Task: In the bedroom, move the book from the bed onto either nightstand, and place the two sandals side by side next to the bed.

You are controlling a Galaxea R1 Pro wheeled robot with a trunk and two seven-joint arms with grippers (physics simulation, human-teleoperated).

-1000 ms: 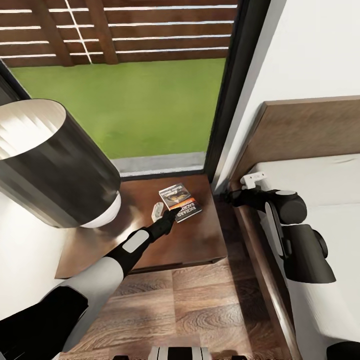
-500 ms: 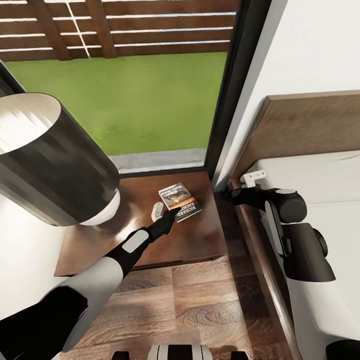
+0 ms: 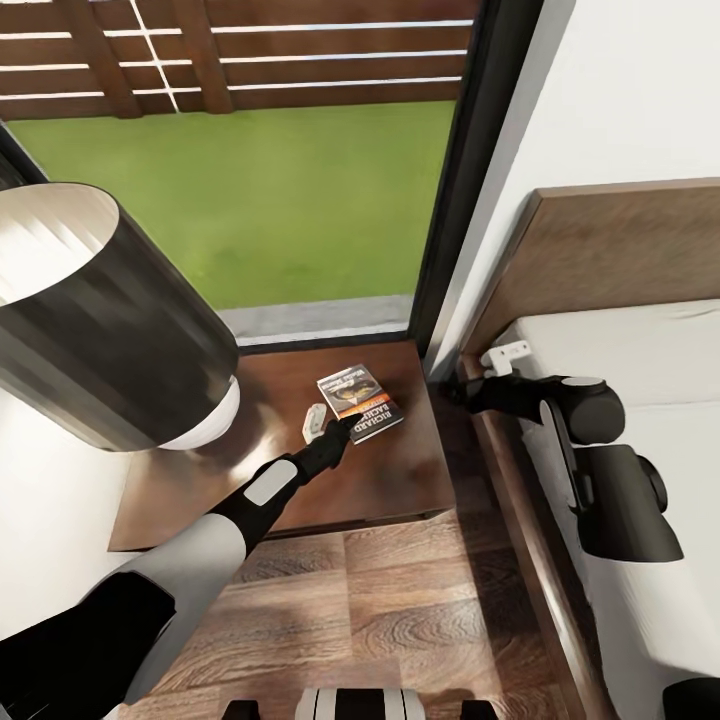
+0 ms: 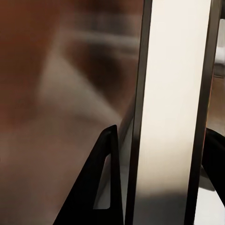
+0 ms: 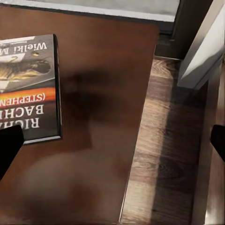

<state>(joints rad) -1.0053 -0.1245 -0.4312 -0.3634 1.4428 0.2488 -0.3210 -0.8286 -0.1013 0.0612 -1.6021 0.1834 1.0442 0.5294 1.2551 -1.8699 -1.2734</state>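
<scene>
The book (image 3: 360,402), dark-covered with an orange band, is held above the nightstand (image 3: 400,480) beside the bed (image 3: 640,380). My left gripper (image 3: 328,425) holds the book's near corner. In the left wrist view its fingers (image 4: 105,183) are closed on the book, one on each side. My right gripper (image 3: 500,360) hovers open over the bed frame's corner by the headboard (image 3: 620,250). The right wrist view looks down on the book (image 5: 30,89) and the glossy top (image 5: 103,140). The sandals are out of view.
A large lamp with a dark shade (image 3: 100,320) takes up the nightstand's left part. Behind it a glass door (image 3: 280,200) shows grass and a fence, with a dark door frame (image 3: 455,200) at its right. Wood-plank floor (image 3: 400,620) runs between nightstand and bed.
My right arm's elbow and forearm have shifted slightly to the right. The left arm and the book have stayed where they were.
</scene>
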